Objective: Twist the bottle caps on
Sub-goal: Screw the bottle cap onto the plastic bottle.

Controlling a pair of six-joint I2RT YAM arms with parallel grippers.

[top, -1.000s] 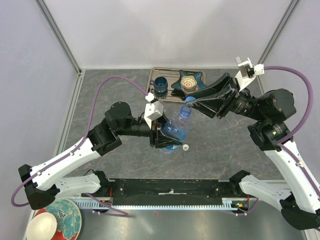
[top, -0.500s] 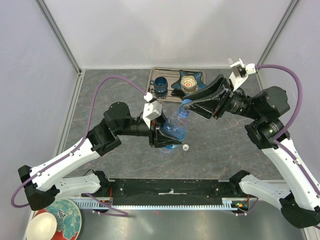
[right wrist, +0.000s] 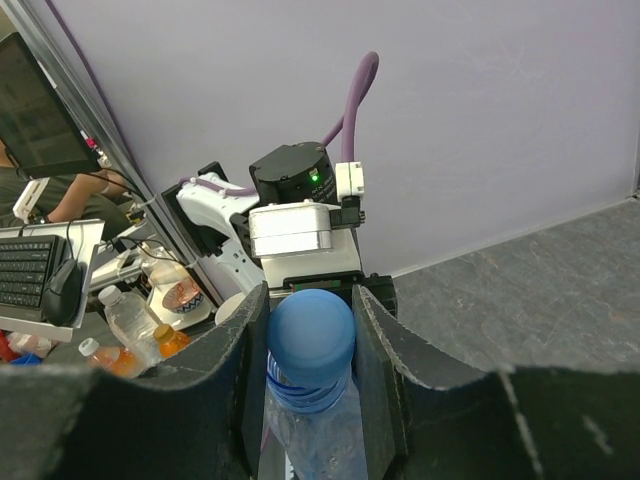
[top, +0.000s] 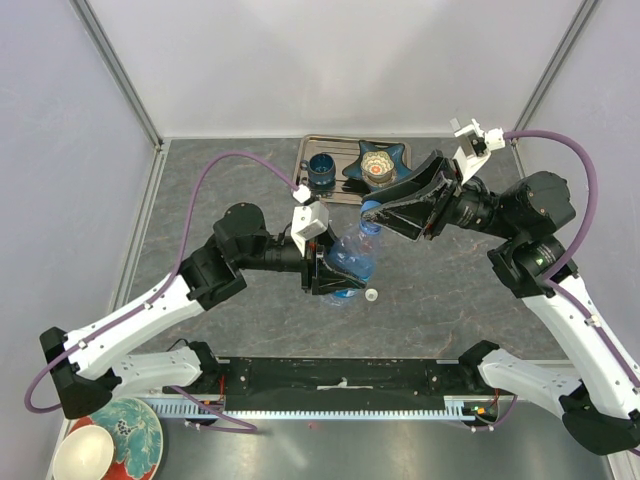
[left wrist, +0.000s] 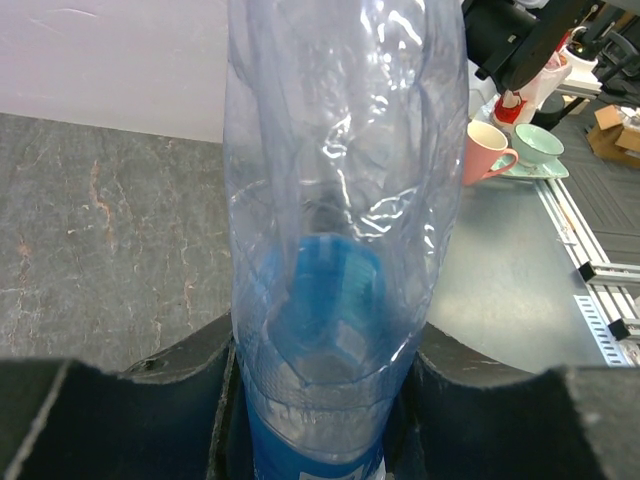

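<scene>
— How far along are we?
— Mid-step, I'm judging. The round blue plastic cap [right wrist: 310, 335] is sitting on the neck of the clear blue-tinted plastic bottle [top: 350, 258], but I can't tell if it's tight. A small white cap [top: 371, 295] is lying loose on the table [top: 450, 300] beside the bottle.
— And the grippers?
— My right gripper [top: 374, 209] is pinching the blue cap, jaws about a third open. My left gripper [left wrist: 320, 400] is clamping the bottle's lower body.

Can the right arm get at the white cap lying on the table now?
Probably not yet: the right gripper is gripping the blue cap atop the bottle held by the left gripper. The white cap lies uncovered beside the bottle; only the full jaws hinder.
</scene>
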